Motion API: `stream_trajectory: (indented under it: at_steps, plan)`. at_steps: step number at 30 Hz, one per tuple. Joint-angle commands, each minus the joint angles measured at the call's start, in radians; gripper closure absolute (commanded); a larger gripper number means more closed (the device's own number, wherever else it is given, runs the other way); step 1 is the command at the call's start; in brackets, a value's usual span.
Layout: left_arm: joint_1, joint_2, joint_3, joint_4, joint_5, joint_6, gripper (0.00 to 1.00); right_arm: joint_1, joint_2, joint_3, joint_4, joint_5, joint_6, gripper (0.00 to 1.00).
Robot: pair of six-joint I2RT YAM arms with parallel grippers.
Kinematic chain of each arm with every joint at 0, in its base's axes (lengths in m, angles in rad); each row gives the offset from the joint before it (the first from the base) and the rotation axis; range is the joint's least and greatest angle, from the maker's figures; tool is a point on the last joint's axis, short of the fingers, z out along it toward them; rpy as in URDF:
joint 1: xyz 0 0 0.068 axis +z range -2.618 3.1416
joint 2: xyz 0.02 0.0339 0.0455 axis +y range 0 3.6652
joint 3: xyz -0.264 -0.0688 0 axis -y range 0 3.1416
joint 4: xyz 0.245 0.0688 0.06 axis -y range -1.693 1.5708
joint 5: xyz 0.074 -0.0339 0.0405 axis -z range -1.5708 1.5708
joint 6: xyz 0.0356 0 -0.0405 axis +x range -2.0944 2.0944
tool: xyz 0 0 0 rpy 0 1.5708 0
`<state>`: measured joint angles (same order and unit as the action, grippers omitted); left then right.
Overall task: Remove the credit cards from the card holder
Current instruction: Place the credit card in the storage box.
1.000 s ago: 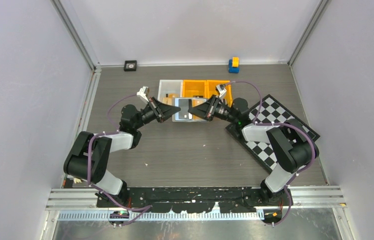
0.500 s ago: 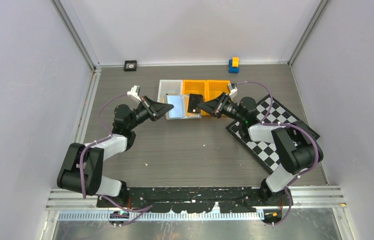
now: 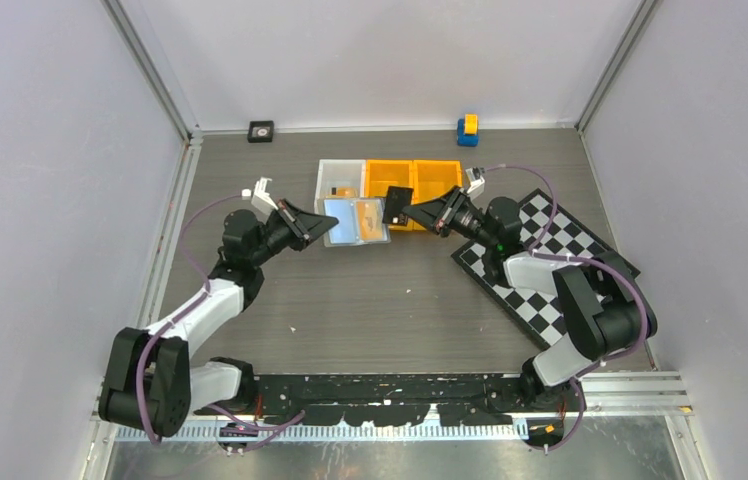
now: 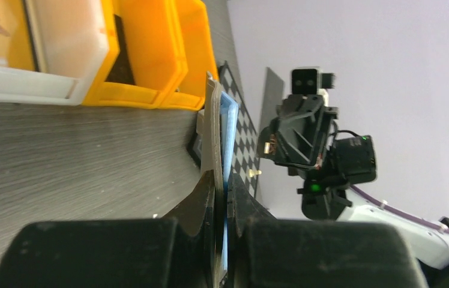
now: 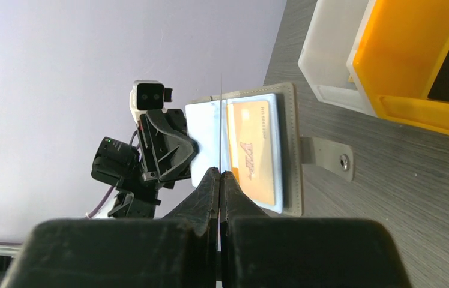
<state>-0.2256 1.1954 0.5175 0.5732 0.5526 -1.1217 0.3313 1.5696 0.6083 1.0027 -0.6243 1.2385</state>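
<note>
My left hand (image 4: 221,192) is pinched tight on one edge of the flat grey bi-fold card holder (image 3: 354,221). The holder is spread open, pale blue inner pockets up, just in front of the white plastic bin (image 3: 330,170) on the grey wood-grain surface (image 3: 370,300). An orange credit card (image 5: 254,155) sits in one pocket. My right hand (image 5: 219,177) is closed on a thin black credit card (image 3: 399,203), clear of the holder, at the near rim of the middle orange plastic bin (image 3: 380,178). Whether the holder touches the surface, I cannot tell.
</note>
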Motion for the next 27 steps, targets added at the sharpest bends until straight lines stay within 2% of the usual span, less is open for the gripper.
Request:
stream_trajectory:
  at_steps: [1, 6, 17, 27]
  plan:
    - [0.006, -0.078, 0.033, -0.127, -0.096, 0.084, 1.00, -0.009, -0.069, -0.009, -0.027, 0.042, -0.067, 1.00]
    - [0.006, -0.181, 0.021, -0.232, -0.200, 0.122, 1.00, -0.014, -0.121, -0.002, -0.151, 0.084, -0.161, 0.99]
    - [0.006, -0.276, -0.010, -0.287, -0.330, 0.140, 1.00, -0.014, -0.160, 0.062, -0.416, 0.198, -0.380, 1.00]
    - [0.006, -0.406, -0.068, -0.298, -0.436, 0.145, 1.00, -0.013, 0.147, 0.291, -0.434, 0.162, -0.365, 1.00]
